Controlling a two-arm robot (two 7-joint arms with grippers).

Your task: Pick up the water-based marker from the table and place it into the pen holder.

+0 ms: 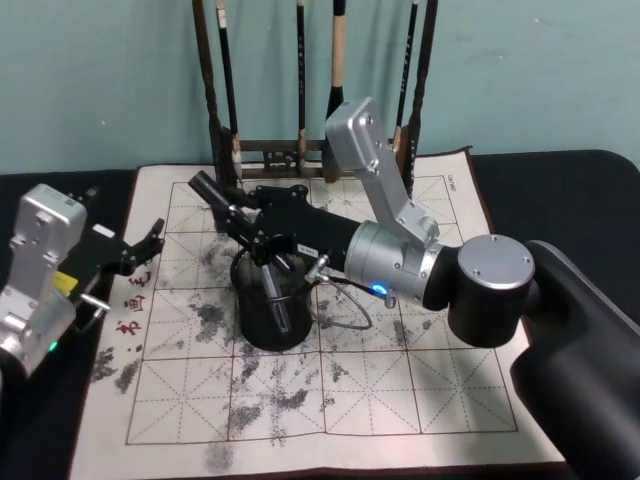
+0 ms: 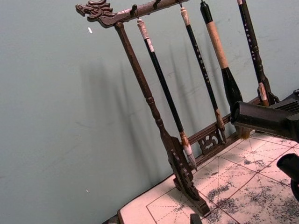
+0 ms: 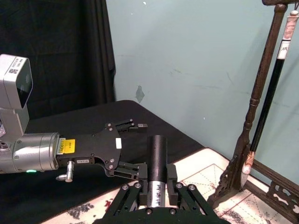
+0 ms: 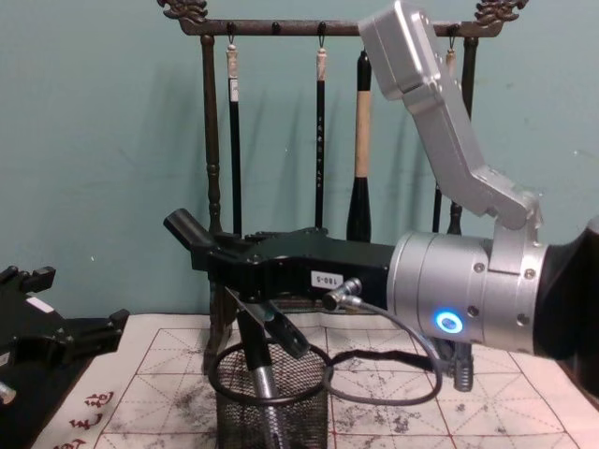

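Head view: the right hand (image 1: 232, 222) clamps the black cylindrical water-based marker (image 1: 213, 193) above the round black wire-mesh pen holder (image 1: 272, 300), mid-cloth on the dark surface (image 1: 560, 175). Chest view: the left hand (image 4: 75, 313) sits spread open at the cloth's left edge.

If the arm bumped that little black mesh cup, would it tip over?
Possibly. The pen holder is open wire mesh, so it is probably light. It looks taller than wide, and a pen leans inside it. Its flat base on the cloth should resist sliding somewhat.
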